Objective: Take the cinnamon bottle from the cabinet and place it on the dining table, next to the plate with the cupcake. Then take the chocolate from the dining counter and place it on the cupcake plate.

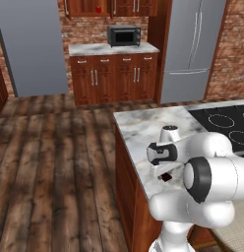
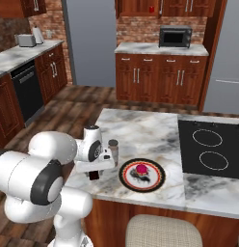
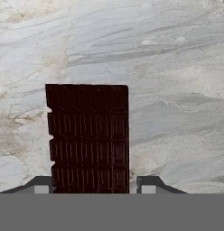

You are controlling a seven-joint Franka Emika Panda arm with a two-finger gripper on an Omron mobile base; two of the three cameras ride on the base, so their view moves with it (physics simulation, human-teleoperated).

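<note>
A dark chocolate (image 3: 86,135) bar lies flat on the marble dining counter (image 3: 177,67), near its front corner. My gripper (image 3: 95,187) hangs straight over the bar with one fingertip on each side; the left tip meets the bar's edge and a thin gap shows at the right. From the base the chocolate (image 2: 94,175) sits just under the hand (image 2: 95,166). The cinnamon bottle (image 2: 113,150) stands upright close beside the hand, left of the plate (image 2: 160,176) with the cupcake (image 2: 140,170). The left base view shows the chocolate (image 1: 167,176) below the hand.
A black cooktop (image 2: 213,149) is set into the counter to the right of the plate. A beige stool (image 2: 160,231) stands against the counter's near side. The counter's edge runs just left of the chocolate, with wooden floor (image 1: 55,162) beyond.
</note>
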